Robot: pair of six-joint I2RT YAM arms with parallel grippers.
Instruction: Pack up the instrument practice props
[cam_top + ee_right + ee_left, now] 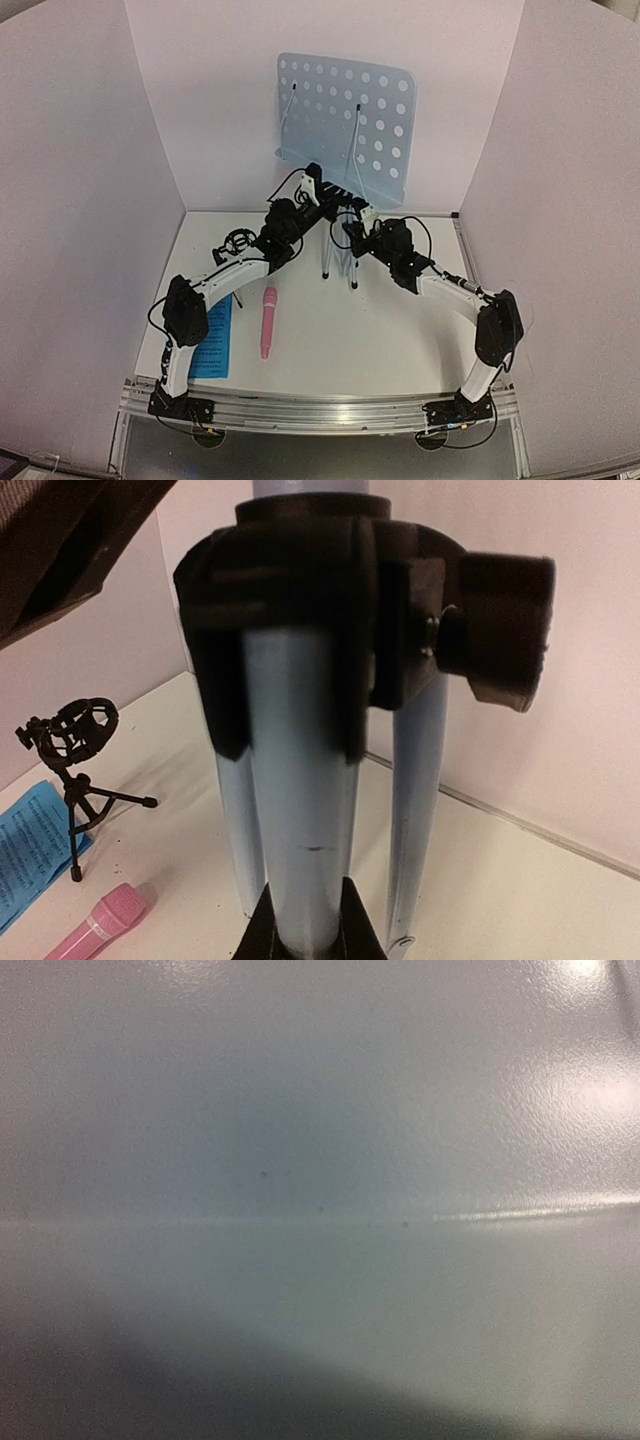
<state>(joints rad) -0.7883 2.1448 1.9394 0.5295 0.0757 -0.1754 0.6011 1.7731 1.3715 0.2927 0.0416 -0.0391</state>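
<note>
The pale-blue perforated music stand (340, 115) stands upright at the back wall on its folded silver tripod (338, 262). My right gripper (350, 232) is shut on one tripod leg (300, 810). In the right wrist view its fingertips (258, 935) flank the tube just below the black collar and knob (495, 630). My left gripper (320, 188) is raised against the stand's lower edge. The left wrist view shows only a close pale-blue surface (320, 1160), so its jaws are hidden. The pink microphone (268, 320), black mic stand (235, 245) and blue sheet-music pages (212, 338) are on the table at left.
White walls enclose the table on the left, back and right. A metal rail (320, 408) runs along the near edge between the arm bases. In the right wrist view the mic stand (75, 742), pages (30, 850) and microphone (100, 925) lie left of the tripod.
</note>
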